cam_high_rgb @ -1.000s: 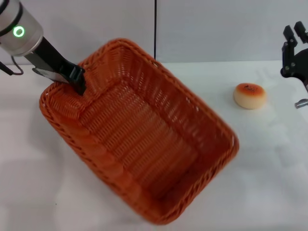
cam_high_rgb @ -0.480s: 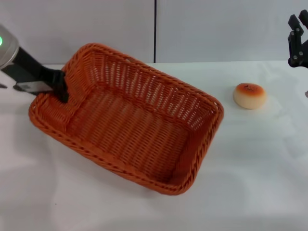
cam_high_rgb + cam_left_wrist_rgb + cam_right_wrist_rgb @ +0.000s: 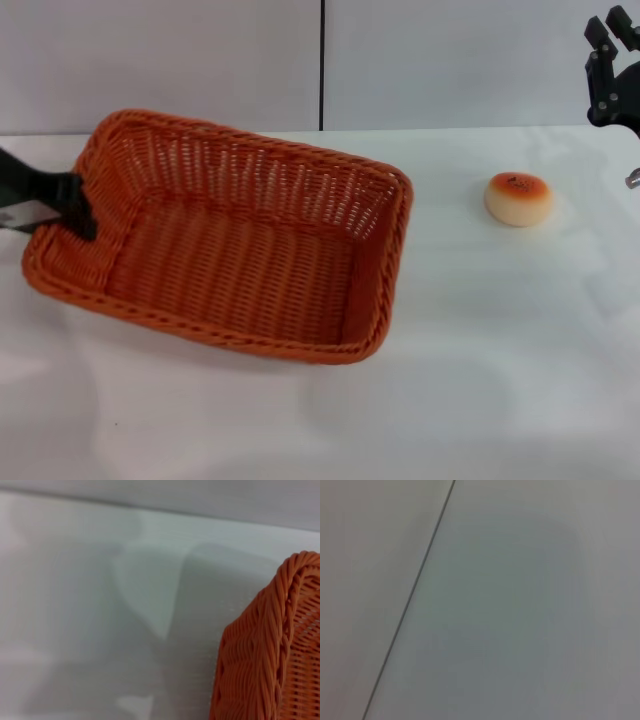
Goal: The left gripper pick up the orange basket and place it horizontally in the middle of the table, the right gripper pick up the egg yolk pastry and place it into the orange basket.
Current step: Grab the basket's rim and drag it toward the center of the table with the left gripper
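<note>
- The left gripper was clamped on the basket rim; the basket lay nearly level, apparently not yet released.
- The pastry sat untouched right of the basket; the right gripper hung beyond it, grasp state unclear.

— What sort of place was I driving the rig in?

— It looked to me like a lab or test bench. I saw a plain white table with a bare pale wall behind it, split by one thin dark seam.

— Anything homely?

— Only props: an orange basket and an egg yolk pastry set out on the bare surface.
</note>
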`<act>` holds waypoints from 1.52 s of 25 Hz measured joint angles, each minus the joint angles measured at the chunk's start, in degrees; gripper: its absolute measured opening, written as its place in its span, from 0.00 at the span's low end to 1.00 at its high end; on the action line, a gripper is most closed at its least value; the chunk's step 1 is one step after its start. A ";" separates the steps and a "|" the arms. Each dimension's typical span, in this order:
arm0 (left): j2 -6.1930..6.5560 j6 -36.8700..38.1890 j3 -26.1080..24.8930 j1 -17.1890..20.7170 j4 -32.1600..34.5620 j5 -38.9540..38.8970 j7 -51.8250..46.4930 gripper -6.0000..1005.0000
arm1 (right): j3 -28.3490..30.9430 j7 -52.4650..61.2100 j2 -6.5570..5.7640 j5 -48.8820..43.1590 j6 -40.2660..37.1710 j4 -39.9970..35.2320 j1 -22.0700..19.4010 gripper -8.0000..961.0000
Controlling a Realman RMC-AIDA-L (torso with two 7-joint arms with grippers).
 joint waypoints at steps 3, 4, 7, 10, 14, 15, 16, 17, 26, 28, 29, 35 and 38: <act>-0.17 0.44 -0.54 1.51 0.87 -0.04 -0.01 0.17 | -0.05 0.00 -0.11 0.00 0.60 0.28 0.40 0.17; -0.29 0.72 -0.51 2.37 1.39 -0.12 -0.01 0.17 | -0.09 0.00 -0.15 0.00 0.89 0.33 0.55 0.17; -0.48 1.18 -0.40 3.34 1.63 -0.35 -0.01 0.16 | -0.65 0.00 -0.27 0.00 1.46 0.42 0.93 0.17; -0.69 1.85 -0.26 4.48 1.37 -1.72 -0.01 0.16 | -0.69 0.00 -0.30 0.00 1.48 0.42 0.96 0.17; -0.74 2.26 -0.19 4.79 0.89 -3.18 -0.01 0.15 | -0.70 0.00 -0.15 0.00 1.46 0.26 0.95 0.17; -0.74 2.49 -0.05 5.00 0.70 -4.08 0.00 0.15 | -0.71 0.00 -0.01 0.00 1.29 0.11 0.80 0.17; -0.74 2.49 -0.05 5.00 0.70 -4.08 0.00 0.15 | -0.71 0.00 -0.01 0.00 1.29 0.11 0.80 0.17; -0.63 2.53 -0.13 5.19 0.35 -5.45 0.04 0.15 | -0.71 0.00 0.10 0.00 1.19 0.01 0.60 0.17; -0.40 2.94 2.49 6.56 -0.46 -7.22 0.13 0.14 | -0.70 -0.03 0.98 0.00 0.99 -0.62 0.19 0.17; -0.40 2.95 4.25 6.89 -0.54 -7.87 0.17 0.14 | -0.70 -0.03 1.12 0.00 0.98 -0.67 0.15 0.17; -0.37 2.95 4.84 7.02 -0.63 -8.40 0.19 0.14 | -0.70 -0.06 1.21 0.00 0.98 -0.69 0.13 0.17; -0.26 2.80 5.47 7.87 -0.93 -10.85 0.27 0.14 | -0.70 -0.27 1.66 0.00 0.92 -1.12 -0.18 0.17; -0.25 2.62 5.48 8.42 -0.96 -12.21 0.31 0.14 | -0.70 -0.36 1.76 0.00 0.90 -1.26 -0.46 0.17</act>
